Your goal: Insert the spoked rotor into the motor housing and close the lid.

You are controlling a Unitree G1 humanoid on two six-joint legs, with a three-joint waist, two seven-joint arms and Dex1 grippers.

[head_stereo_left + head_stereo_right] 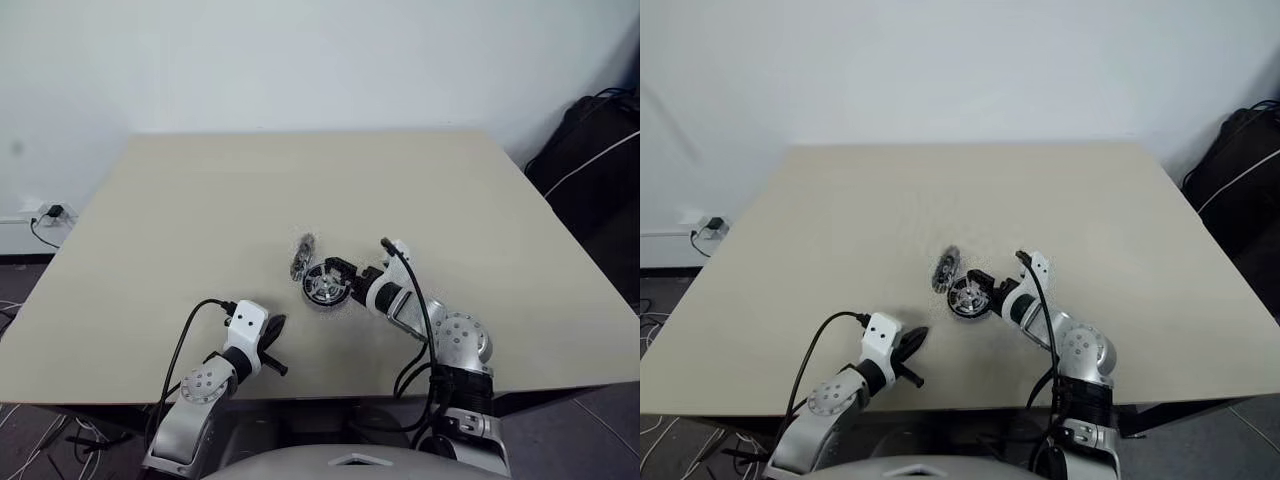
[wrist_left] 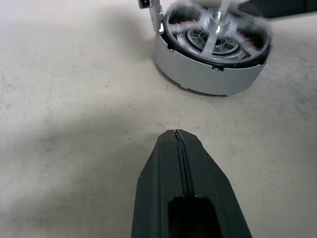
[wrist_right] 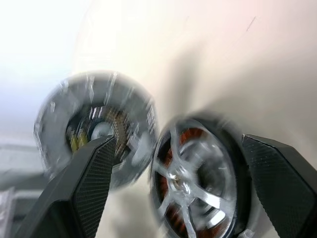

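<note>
The spoked rotor (image 3: 190,186) lies inside the motor housing (image 2: 208,74), its silver spokes over the copper windings, near the middle of the table. My right gripper (image 1: 343,278) is open just right of it, one finger (image 3: 277,183) close to the rim and the other finger (image 3: 91,186) well clear. The lid (image 1: 302,257), a silver-grey disc, stands tilted on edge just behind and left of the housing; it is blurred. My left gripper (image 1: 272,335) is shut on nothing, low over the table's near edge, pointing at the housing from a short way off.
The beige table (image 1: 300,180) has broad bare surface all round the parts. A black bag (image 1: 590,150) with a white cable sits beyond the right edge. A wall socket with cables (image 1: 50,213) is past the left edge.
</note>
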